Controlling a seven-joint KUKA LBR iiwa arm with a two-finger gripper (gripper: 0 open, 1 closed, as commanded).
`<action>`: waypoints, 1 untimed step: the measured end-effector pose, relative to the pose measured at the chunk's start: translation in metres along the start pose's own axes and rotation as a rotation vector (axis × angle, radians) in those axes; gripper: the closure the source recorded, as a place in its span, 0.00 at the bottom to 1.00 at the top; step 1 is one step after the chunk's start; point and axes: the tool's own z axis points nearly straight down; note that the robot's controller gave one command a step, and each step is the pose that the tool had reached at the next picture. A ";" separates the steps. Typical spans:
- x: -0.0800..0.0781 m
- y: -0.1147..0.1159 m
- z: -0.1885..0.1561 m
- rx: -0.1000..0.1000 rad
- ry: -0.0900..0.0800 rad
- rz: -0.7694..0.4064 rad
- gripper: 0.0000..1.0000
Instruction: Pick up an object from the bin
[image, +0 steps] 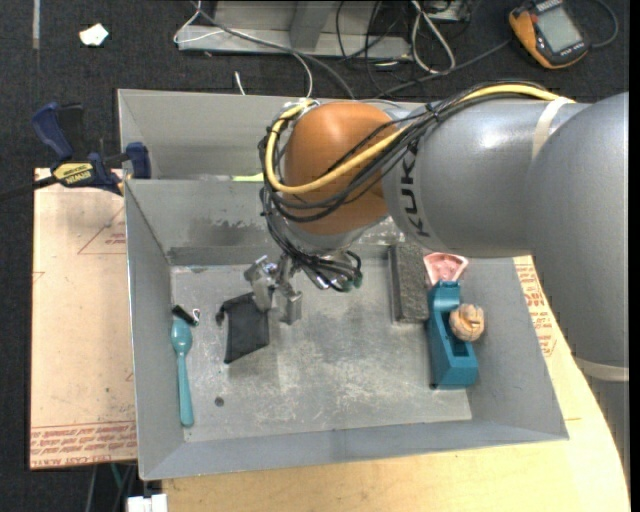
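Black sheet, teal spoon, blue dispenser in bin.

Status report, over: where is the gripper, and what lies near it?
Gripper over upper right corner of black flat piece. Teal spoon left, apart. Teal tape dispenser far right, not in the way.

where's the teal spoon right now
In the camera view, the teal spoon lies on the floor's left side, along the left wall of the bin, just left of the black scrap.
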 end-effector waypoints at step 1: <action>-0.021 -0.005 0.050 -0.003 0.002 -0.185 1.00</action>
